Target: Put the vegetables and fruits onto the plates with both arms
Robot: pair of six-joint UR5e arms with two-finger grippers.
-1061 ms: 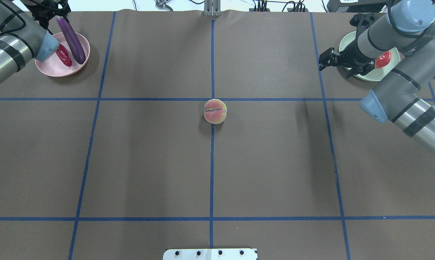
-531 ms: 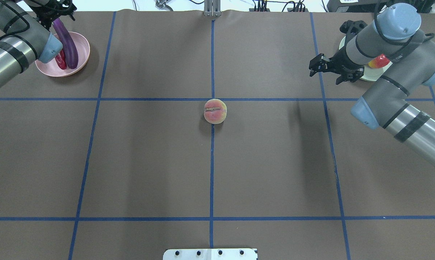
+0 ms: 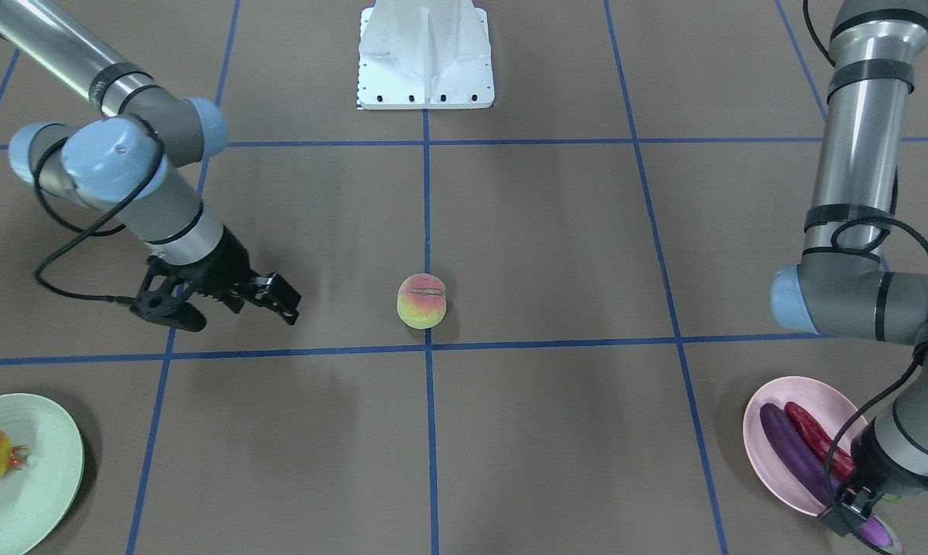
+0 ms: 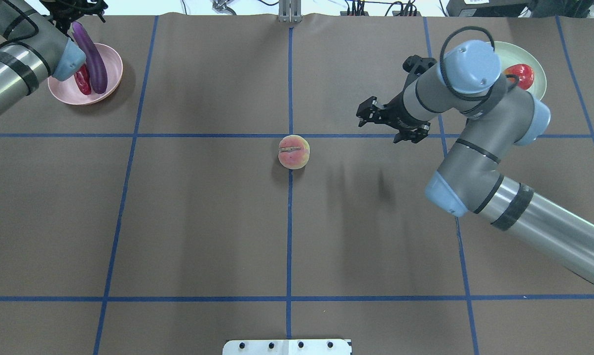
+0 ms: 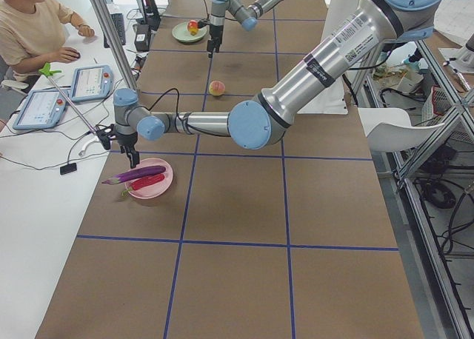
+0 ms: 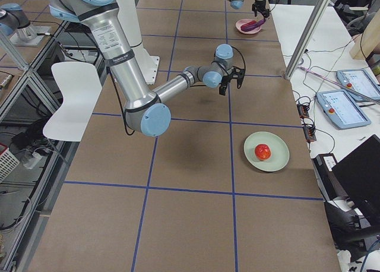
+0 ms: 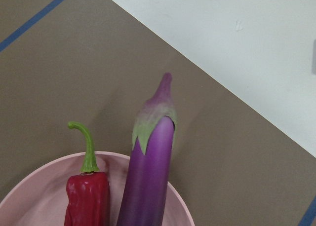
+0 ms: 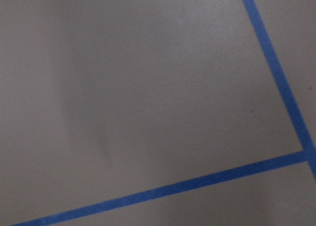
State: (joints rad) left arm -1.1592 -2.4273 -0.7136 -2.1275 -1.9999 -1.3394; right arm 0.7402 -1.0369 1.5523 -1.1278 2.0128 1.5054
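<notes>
The peach (image 4: 293, 152) sits alone at the table's middle, also in the front view (image 3: 421, 301). My right gripper (image 4: 378, 123) is open and empty. It hovers right of and behind the peach (image 3: 240, 316). The pomegranate (image 4: 521, 75) lies on the mint green plate (image 4: 519, 49). The eggplant (image 4: 92, 59) and the chili (image 4: 83, 83) lie on the pink plate (image 4: 114, 66), the eggplant's cap over the rim (image 7: 150, 171). My left gripper (image 4: 77, 12) is over the cap end (image 3: 849, 512). It is open.
The robot's white base (image 3: 425, 54) stands at the near edge. Past the far edge, by the pink plate, are a white bench with tablets (image 5: 89, 84), cables, an operator (image 5: 29, 28) and a metal post (image 5: 111, 35). Blue tape lines grid the brown table.
My right gripper left the green plate and moved left toward the table's middle, empty; the pomegranate stays on the plate. The eggplant swung a little on the pink plate, covering more of the chili.
</notes>
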